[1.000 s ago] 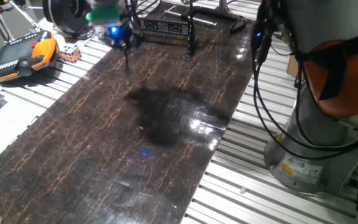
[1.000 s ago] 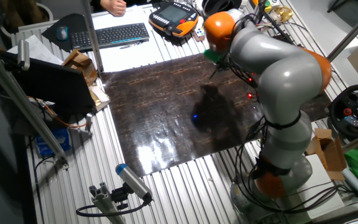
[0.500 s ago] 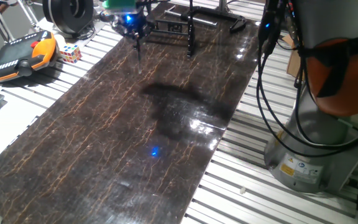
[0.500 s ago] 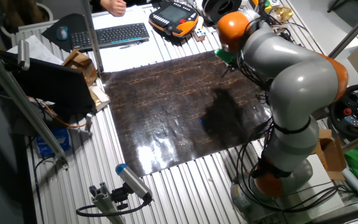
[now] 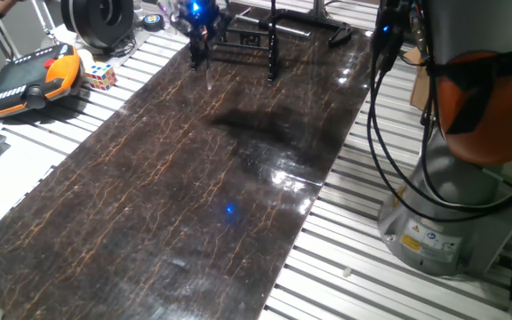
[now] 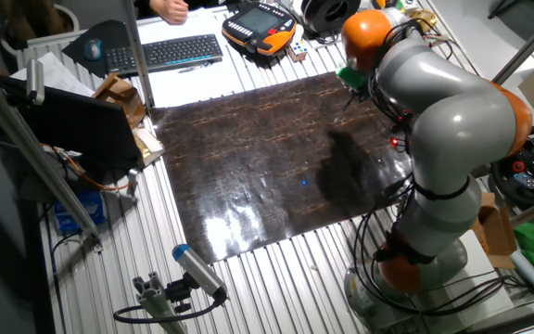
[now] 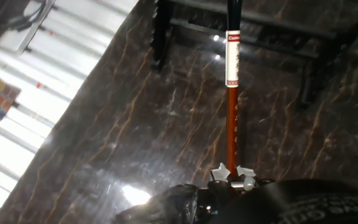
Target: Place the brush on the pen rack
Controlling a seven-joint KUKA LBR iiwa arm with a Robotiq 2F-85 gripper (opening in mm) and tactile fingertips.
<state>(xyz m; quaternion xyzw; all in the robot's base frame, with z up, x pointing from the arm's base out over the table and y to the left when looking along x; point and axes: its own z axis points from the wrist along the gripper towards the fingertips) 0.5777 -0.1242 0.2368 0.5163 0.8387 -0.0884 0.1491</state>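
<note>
Gripper [image 7: 232, 174] fingers are clamped on the upper end of the brush [image 7: 232, 106], the small metal fingertips [image 7: 247, 172] pinching the orange-red handle on either side, so the jaws stand nearly closed with only the thin stick between them. Seen from the hand view, the brush runs straight away from the fingers, its silvery-white section with red lettering reaching towards the pen rack [image 7: 247, 28], whose dark horizontal bars and posts cross the top of that view. From one fixed view the gripper [image 5: 199, 36] hangs just beside the pen rack [image 5: 269, 40], on the side nearer the round black spool [image 5: 96, 20], with the brush tip pointing down and clear of the dark marbled tabletop [image 5: 194, 187]. In the other fixed view the arm [image 6: 434, 102] hides the rack almost wholly and the hand in part.

The main risk, judging from this, is the far end of the brush striking a post or bar of the pen rack on the approach: the stick is long, held only at one end, and a knock could twist it in the pinch or push the light frame across the glossy tabletop. The grip is narrow and the handle is smooth, so it may also slip or swing. If the brush is let go while tilted or off the bars, it would likely roll off the pen rack onto the tabletop.
</note>
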